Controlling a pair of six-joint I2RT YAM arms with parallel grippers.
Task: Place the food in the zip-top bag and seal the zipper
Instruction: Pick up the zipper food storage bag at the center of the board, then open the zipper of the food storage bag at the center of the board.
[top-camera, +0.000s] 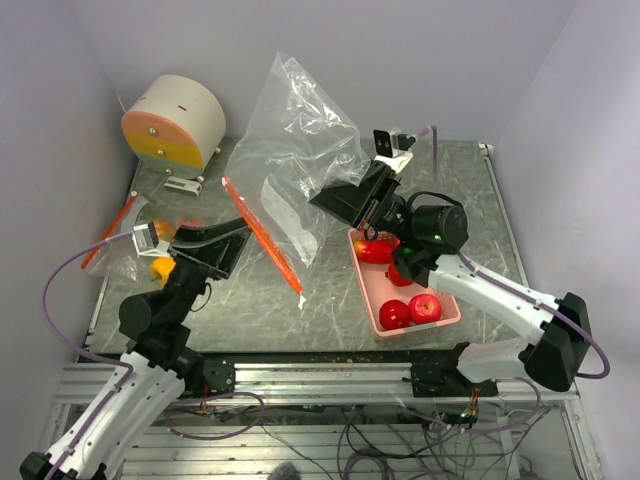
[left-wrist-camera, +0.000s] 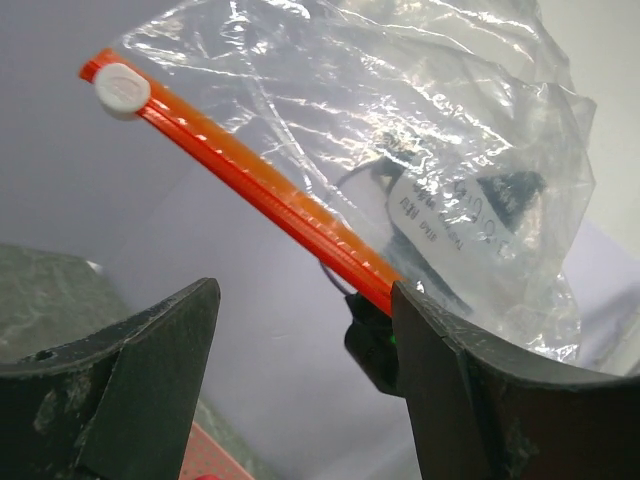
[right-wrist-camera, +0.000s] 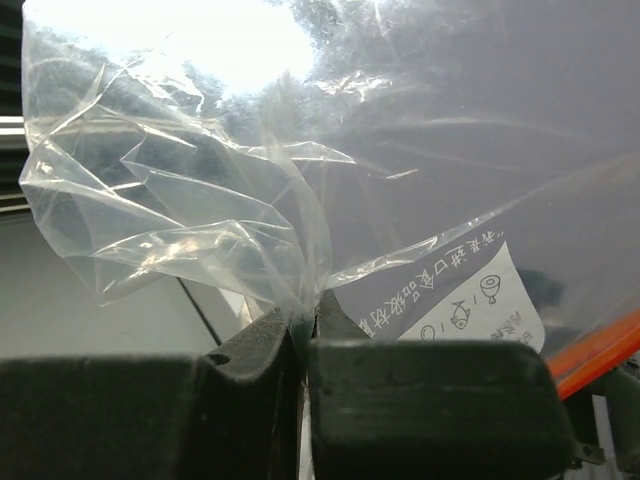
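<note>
My right gripper (top-camera: 328, 196) is shut on a fold of the clear zip-top bag (top-camera: 295, 130) and holds it up above the table; the pinch shows in the right wrist view (right-wrist-camera: 305, 318). The bag's orange zipper strip (top-camera: 262, 235) hangs slanting well above the table. My left gripper (top-camera: 238, 232) is open beside the strip's upper end. In the left wrist view the strip (left-wrist-camera: 260, 185), with its white slider (left-wrist-camera: 122, 90), runs down against my right-hand finger (left-wrist-camera: 450, 370), not clamped. Red apples (top-camera: 425, 308) lie in the pink basket (top-camera: 368, 290). A yellow food piece (top-camera: 160, 268) lies by the left arm.
A round cream and orange drum (top-camera: 175, 122) stands at the back left. A second orange strip with clear plastic (top-camera: 108, 235) lies at the left edge, with an orange piece (top-camera: 166, 231) beside it. Walls close in on three sides.
</note>
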